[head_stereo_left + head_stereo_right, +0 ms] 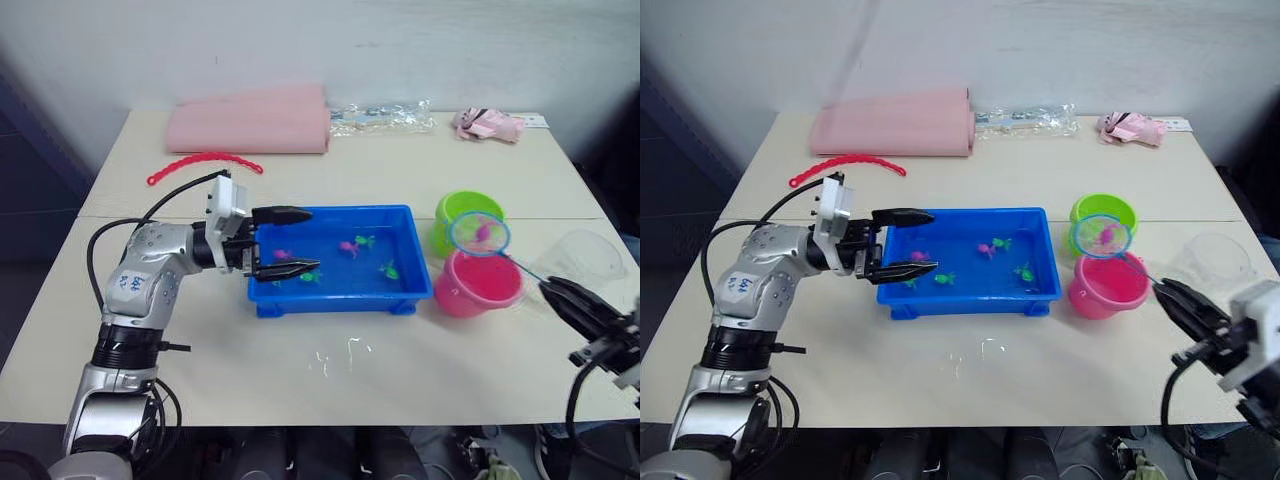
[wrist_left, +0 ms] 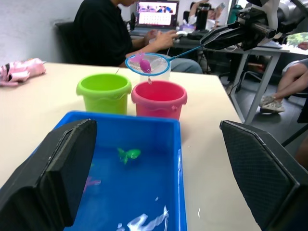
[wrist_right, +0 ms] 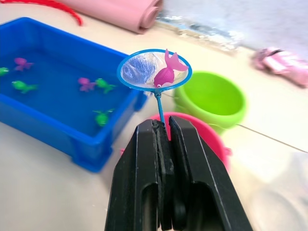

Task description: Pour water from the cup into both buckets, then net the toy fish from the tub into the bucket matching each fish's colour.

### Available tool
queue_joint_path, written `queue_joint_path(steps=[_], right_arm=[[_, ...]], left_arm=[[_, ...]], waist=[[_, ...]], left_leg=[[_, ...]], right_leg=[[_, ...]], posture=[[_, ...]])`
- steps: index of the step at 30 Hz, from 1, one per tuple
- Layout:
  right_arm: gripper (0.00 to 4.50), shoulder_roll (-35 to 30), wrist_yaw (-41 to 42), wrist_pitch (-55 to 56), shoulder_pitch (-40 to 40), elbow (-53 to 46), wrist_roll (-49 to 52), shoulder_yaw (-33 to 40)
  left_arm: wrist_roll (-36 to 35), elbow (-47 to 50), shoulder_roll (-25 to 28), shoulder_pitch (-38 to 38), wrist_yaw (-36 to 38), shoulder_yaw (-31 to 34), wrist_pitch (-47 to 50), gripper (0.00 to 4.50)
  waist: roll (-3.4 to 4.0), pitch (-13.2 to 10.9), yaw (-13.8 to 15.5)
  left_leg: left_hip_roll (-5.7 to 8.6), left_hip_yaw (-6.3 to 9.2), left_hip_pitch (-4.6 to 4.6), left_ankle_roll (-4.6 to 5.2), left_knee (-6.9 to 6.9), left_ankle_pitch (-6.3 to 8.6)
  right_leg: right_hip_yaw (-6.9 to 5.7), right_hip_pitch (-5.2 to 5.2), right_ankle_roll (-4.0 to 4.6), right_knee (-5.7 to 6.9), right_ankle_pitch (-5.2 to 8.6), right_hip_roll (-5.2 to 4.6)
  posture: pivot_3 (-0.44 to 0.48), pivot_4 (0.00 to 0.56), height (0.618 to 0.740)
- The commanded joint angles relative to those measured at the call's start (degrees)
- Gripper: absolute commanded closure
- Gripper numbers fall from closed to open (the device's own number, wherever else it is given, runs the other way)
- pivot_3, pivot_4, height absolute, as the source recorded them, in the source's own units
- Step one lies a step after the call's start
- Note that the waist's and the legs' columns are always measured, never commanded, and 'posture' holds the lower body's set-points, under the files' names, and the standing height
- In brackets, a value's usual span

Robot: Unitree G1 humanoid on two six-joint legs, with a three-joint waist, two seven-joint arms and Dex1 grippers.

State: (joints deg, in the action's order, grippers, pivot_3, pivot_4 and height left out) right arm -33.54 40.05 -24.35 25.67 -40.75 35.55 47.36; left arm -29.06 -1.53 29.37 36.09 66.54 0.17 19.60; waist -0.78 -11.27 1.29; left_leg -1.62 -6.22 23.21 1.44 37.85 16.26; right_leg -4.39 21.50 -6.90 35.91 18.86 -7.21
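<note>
Right wrist view: right gripper (image 3: 164,126) jaws clamped on the thin handle of the net (image 3: 154,70), a pink fish (image 3: 166,72) lying in the hoop. Net hangs over the near rims of the green bucket (image 1: 468,213) and pink bucket (image 1: 482,285), not yet clearly above the pink one. Left gripper (image 1: 285,242) jaws spread apart, empty, hovering above the left end of the blue tub (image 1: 340,293), not touching it. Tub sits mid tabletop (image 1: 330,370), buckets just beside its right end, clear cup (image 1: 585,258) to the right of them. Several pink and green fish remain in the tub. Step: netting phase, delivering a pink fish. Next move likely calls for bringing the hoop squarely over the pink bucket and tipping it so the fish drops in, not into green
</note>
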Motion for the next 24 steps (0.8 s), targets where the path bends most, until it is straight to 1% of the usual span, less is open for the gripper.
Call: queue_joint_path(steps=[1, 3, 6, 10, 12, 15, 21, 24], right_arm=[[4.5, 0.05, 4.43, 10.39, 3.5, 3.2, -6.55, 2.33], [4.5, 0.64, 5.54, 16.37, 4.63, 5.96, -10.34, 1.57], [4.5, 1.82, 5.05, 25.01, 3.98, 10.2, -15.08, 0.61], [4.5, 0.89, 7.35, 38.21, 4.24, 17.51, -21.9, -2.23], [4.5, 0.78, 6.77, 43.96, 3.58, 20.21, -24.41, -3.14], [4.5, -0.59, 4.51, 53.43, 2.53, 24.02, -31.29, -4.21], [4.5, -3.83, -0.07, 66.97, 1.58, 30.99, -40.86, -5.83], [4.5, -5.42, -4.78, 73.6, 0.25, 32.81, -49.04, -4.54]], left_arm=[[-0.79, -0.27, -0.82, 1.4, 0.56, -0.12, -0.39, 0.04], [-0.57, -0.54, -1.27, 1.59, 0.57, -0.38, -0.58, 0.04], [-0.13, -0.84, -1.72, 1.62, 0.62, -0.69, -0.95, 0.04], [-0.14, -0.61, -1.85, 1.26, 0.37, -0.71, -0.96, 0.04], [-0.12, -0.43, -1.92, 1.11, 0.23, -0.77, -0.9, 0.04], [-0.2, 0.17, -2.06, 0.84, -0.04, -0.97, -0.62, 0.04], [-0.42, 1.21, -1.93, 0.3, -0.35, -1.22, -0.11, 0.04], [-0.44, 1.52, -1.85, 0.14, -0.6, -1.2, 0.22, 0.04]], waist=[[0.0, 0.0, -0.05], [0.0, 0.0, -0.15], [0.0, 0.0, -0.15], [0.0, 0.0, -0.13], [0.0, 0.0, -0.14], [0.0, 0.0, -0.15], [0.0, 0.0, -0.2], [0.01, 0.0, -0.24]], left_leg=[[0.0, -0.01, -0.02, 0.0, 0.0, 0.0], [-0.01, -0.03, -0.03, 0.0, 0.0, 0.0], [-0.02, -0.04, -0.04, -0.02, 0.0, 0.0], [-0.01, -0.05, -0.05, -0.04, 0.0, -0.02], [-0.01, -0.05, -0.05, -0.05, 0.0, -0.02], [-0.01, -0.05, -0.06, -0.06, 0.0, -0.03], [-0.02, -0.05, -0.07, -0.12, 0.01, -0.06], [-0.01, -0.06, -0.08, -0.12, 0.03, -0.06]], right_leg=[[0.02, -0.01, 0.0, -0.01, 0.0, 0.0], [0.03, 0.0, 0.0, -0.01, 0.0, 0.03], [0.05, 0.01, 0.0, 0.0, 0.0, 0.04], [0.06, 0.01, 0.0, 0.0, 0.0, 0.04], [0.07, 0.01, 0.0, 0.0, 0.0, 0.03], [0.07, 0.0, 0.0, 0.01, 0.0, 0.03], [0.09, 0.0, 0.0, 0.02, 0.0, 0.02], [0.09, -0.01, 0.0, 0.02, 0.0, 0.02]], posture=[[0.0, 0.15, 0.74], [0.0, 0.15, 0.74], [0.0, 0.15, 0.74], [0.0, 0.15, 0.74], [0.0, 0.15, 0.74], [0.0, 0.15, 0.74], [0.0, 0.15, 0.74], [0.0, 0.15, 0.74]])
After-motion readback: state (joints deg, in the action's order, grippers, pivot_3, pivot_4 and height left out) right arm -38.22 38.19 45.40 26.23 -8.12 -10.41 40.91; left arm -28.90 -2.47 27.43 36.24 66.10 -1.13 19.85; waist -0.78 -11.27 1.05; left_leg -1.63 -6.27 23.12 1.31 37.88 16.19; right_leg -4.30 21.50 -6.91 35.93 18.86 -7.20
